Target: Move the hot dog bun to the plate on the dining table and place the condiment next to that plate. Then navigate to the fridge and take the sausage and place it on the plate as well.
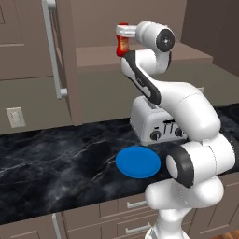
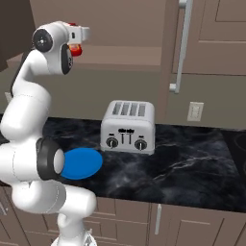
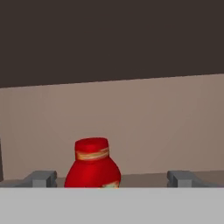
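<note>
The condiment is a red bottle (image 3: 92, 166) with a red cap and a yellow label band. It stands on a ledge against the beige wall, high above the counter (image 1: 122, 45) (image 2: 75, 48). My gripper (image 3: 111, 178) is open, raised to the bottle's height. The bottle sits between the two fingertips (image 3: 41, 178), a little nearer the left one, and the jaws are not closed on it. A round blue plate (image 1: 137, 162) (image 2: 81, 163) lies on the black marble counter in front of the toaster. The hot dog bun and the sausage are out of view.
A silver four-slot toaster (image 1: 154, 123) (image 2: 128, 126) stands on the counter (image 1: 56, 154) behind the plate. A tall brown door with a long grey handle (image 1: 55, 51) (image 2: 178, 48) rises beside the ledge. A wall outlet (image 2: 195, 111) sits above the counter.
</note>
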